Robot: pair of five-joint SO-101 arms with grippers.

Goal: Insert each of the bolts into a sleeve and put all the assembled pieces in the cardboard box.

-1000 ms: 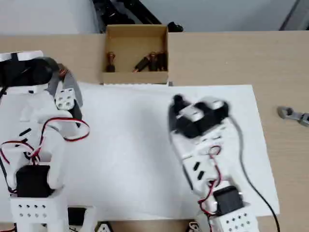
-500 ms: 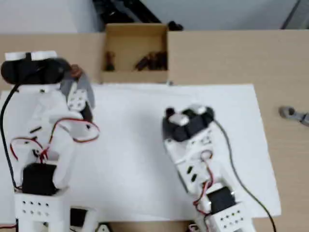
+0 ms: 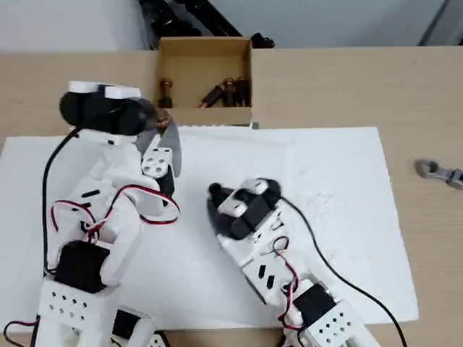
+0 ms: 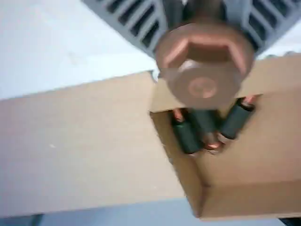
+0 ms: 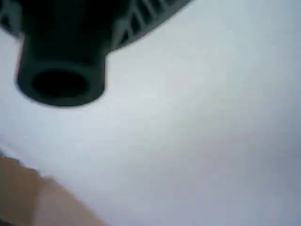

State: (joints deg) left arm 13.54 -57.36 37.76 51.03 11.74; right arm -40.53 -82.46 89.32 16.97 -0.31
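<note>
White sheet (image 3: 340, 188): L gripper (image 3: 163, 123) clamps bolt (image 4: 203, 66) nr box (image 3: 205, 115); R gripper (image 3: 218, 202) clamps sleeve (image 5: 61, 70).

bolt (image 4: 203, 70): coppery metal, satin | sleeve (image 5: 61, 56): matt black (plastic-looking) | box (image 3: 210, 116): plain cardboard

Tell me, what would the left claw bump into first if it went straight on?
Probably the cardboard box: the left claw, shut on a copper bolt, points at its near wall, with assembled pieces just inside. Depth is hard to judge.
</note>
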